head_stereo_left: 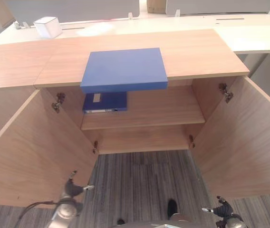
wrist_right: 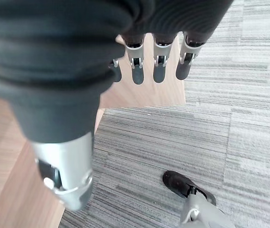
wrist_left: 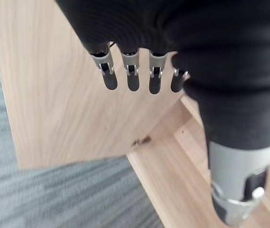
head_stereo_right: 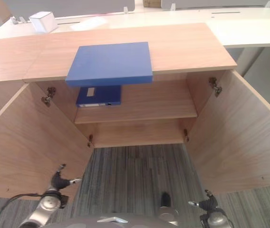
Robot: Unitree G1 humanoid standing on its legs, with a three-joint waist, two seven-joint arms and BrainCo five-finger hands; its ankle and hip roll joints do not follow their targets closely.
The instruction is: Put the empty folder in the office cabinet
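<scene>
A: Two blue folders: one flat on the cabinet [head_stereo_left: 192, 52] top [head_stereo_left: 124, 70], one on the shelf [head_stereo_left: 104, 102] inside.

B: Both doors open. Left hand [wrist_left: 130, 78] and right hand [wrist_right: 147, 69] hang low, fingers straight, holding nothing; the wrist views show that up close.

I can read no text, number or sign anywhere. The blue binder [head_stereo_left: 104, 102] on my cabinet's upper shelf [head_stereo_left: 163, 111] carries a pale label [head_stereo_left: 96, 98] on its spine, too small to tell whether anything is printed on it. The blue folder [head_stereo_left: 124, 69] on the counter [head_stereo_left: 197, 52] shows a plain cover.
</scene>
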